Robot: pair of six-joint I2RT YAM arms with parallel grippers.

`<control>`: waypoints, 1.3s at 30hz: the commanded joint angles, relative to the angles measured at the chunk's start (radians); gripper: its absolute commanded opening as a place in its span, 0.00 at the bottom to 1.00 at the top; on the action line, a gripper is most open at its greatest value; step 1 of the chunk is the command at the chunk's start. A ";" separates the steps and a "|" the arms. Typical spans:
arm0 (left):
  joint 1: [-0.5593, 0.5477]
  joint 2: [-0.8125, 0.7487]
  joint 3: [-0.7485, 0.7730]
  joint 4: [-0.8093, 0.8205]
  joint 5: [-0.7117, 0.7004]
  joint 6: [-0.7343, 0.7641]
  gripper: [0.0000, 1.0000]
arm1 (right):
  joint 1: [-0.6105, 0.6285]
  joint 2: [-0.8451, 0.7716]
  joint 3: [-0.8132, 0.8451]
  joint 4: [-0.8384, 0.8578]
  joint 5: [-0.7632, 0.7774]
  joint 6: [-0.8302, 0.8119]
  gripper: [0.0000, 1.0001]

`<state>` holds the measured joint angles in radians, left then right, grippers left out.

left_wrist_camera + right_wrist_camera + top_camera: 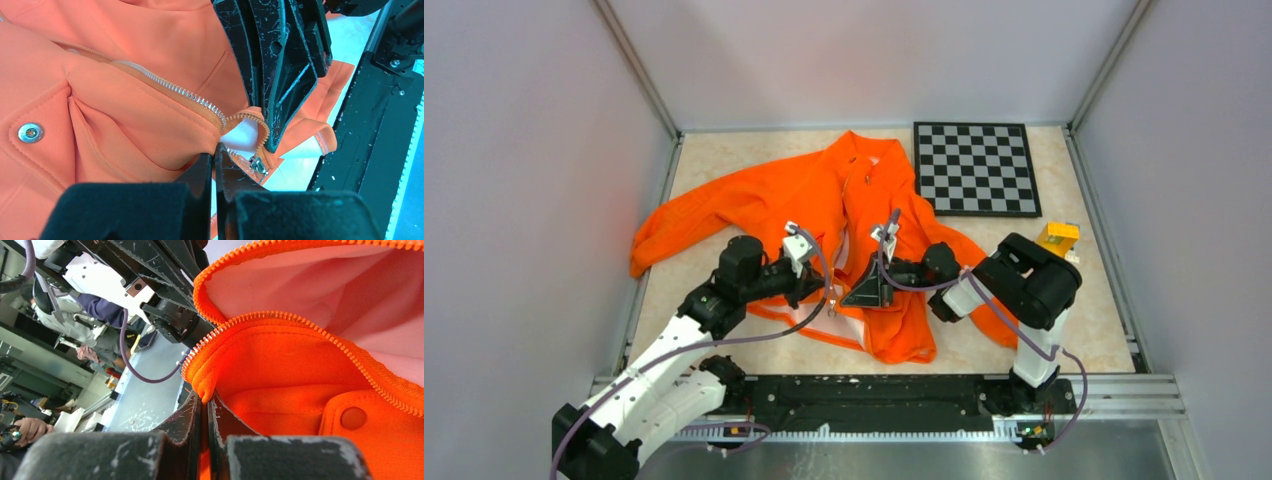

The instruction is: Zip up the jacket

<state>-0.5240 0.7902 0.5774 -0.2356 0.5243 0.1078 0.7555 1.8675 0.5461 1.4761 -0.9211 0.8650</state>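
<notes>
Fabric of the bright orange zip-front jacket (864,195), sprawled mid-frame, looked soft and floppy; my left claw (215,152) and right claw (205,400) were each pinched on its hem beside the zipper teeth (180,92).

Layout: jacket (824,200) centred on the table (724,155); chessboard (976,168) just beside it, far right corner; block (1058,238) near right edge.

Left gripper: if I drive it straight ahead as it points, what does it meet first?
Almost at once, the jacket fabric bunched at the left gripper tips; just beyond, probably the right gripper, though depth is unclear.
</notes>
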 commanded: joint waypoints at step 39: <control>0.001 0.006 0.072 -0.021 0.057 -0.188 0.11 | -0.051 -0.070 0.059 -0.016 -0.044 -0.129 0.00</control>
<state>-0.5217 0.8021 0.5953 -0.2565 0.6025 0.0238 0.7147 1.8263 0.5781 1.3754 -0.9451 0.7727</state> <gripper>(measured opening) 0.036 0.017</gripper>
